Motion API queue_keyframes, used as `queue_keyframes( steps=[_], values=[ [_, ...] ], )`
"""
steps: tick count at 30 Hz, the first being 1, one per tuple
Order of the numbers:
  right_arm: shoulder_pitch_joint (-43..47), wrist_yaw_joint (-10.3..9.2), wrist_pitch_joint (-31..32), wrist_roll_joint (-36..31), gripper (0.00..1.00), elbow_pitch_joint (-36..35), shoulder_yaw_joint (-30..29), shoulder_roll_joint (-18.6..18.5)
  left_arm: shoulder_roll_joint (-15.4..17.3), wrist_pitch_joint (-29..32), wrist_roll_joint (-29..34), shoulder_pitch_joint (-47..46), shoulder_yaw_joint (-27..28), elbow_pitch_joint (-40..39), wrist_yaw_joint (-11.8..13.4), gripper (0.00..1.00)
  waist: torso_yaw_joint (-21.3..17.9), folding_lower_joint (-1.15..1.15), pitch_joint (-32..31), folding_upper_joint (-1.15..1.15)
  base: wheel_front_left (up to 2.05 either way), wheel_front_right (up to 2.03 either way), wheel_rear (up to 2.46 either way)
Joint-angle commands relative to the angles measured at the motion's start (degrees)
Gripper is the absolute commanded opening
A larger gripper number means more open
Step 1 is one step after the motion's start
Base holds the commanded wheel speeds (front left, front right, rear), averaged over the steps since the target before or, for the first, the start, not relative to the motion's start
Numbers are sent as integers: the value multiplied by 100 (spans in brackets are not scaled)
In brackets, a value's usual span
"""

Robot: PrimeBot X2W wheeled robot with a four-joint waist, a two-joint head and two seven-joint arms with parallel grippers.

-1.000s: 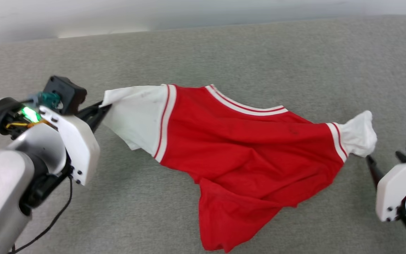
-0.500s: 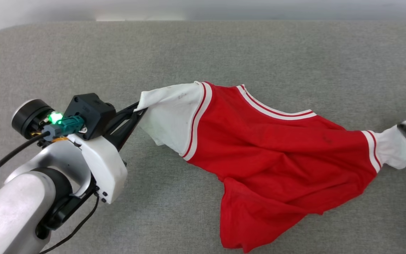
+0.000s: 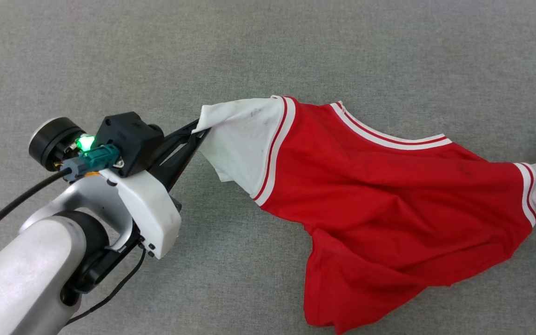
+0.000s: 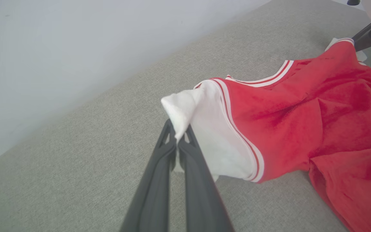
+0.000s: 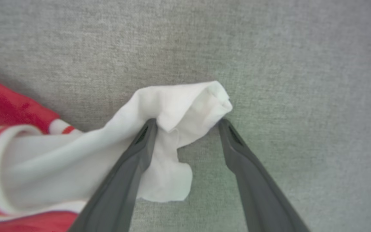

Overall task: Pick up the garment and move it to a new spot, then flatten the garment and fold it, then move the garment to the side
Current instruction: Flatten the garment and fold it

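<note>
Surface: we see grey cloth [image 3: 268,51] everywhere.
Garment [image 3: 389,195]: stretched over it, between our grippers.
Left gripper [image 4: 178,135]: pinching the left sleeve [image 3: 244,139].
Right gripper [image 5: 187,124]: spread, the right sleeve [image 5: 179,103] between its fingers.

We saw the garment [image 3: 389,200] bright red, with white short sleeves and red-and-white striped trim at collar and sleeve seams. The cloth surface [image 3: 296,46] was a speckled grey-green. Our left gripper [image 3: 201,128] had dark grey fingers [image 4: 155,183], a white shell [image 3: 151,209] behind them and a green light [image 3: 85,142].
</note>
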Motion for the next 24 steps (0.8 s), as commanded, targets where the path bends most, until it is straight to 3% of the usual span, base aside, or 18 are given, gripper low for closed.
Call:
queue_keyframes(
  steps=[1,5,6,7,8,10,17,18,24],
  values=[
    [199,1,-66,128,100,251,214,166,-52,-42,32,-88,6,36,1,0,47,0,59,0,0,0,0],
    [474,14,-100,340,100,391,587,127,-72,-59,33,-103,-20,118,-11,0,74,0,81,0,0,0,0],
    [553,17,-86,389,53,423,674,84,-76,-64,46,-107,-28,138,-12,0,76,0,75,0,0,0,0],
    [606,23,-88,433,22,455,727,37,-82,-71,51,-104,-36,161,-11,0,76,0,62,0,0,0,0],
    [644,23,-109,477,0,479,767,-4,-91,-67,52,-96,-48,188,-8,0,73,0,37,0,0,0,0],
    [485,6,-534,545,0,366,801,-248,-65,-121,39,-4,-21,297,41,0,15,0,-142,0,0,0,0],
    [-124,-2,-1368,795,0,35,917,-559,33,-331,33,141,131,470,193,0,-149,0,-571,0,0,0,0],
    [-283,-2,-1768,983,0,-175,1144,-750,104,-461,16,209,252,494,282,0,-242,0,-835,0,0,0,0],
    [-555,-2,-2291,1297,0,-593,1298,-1049,351,-720,-8,418,579,395,533,0,-423,0,-1364,0,0,0,0]
  ],
)
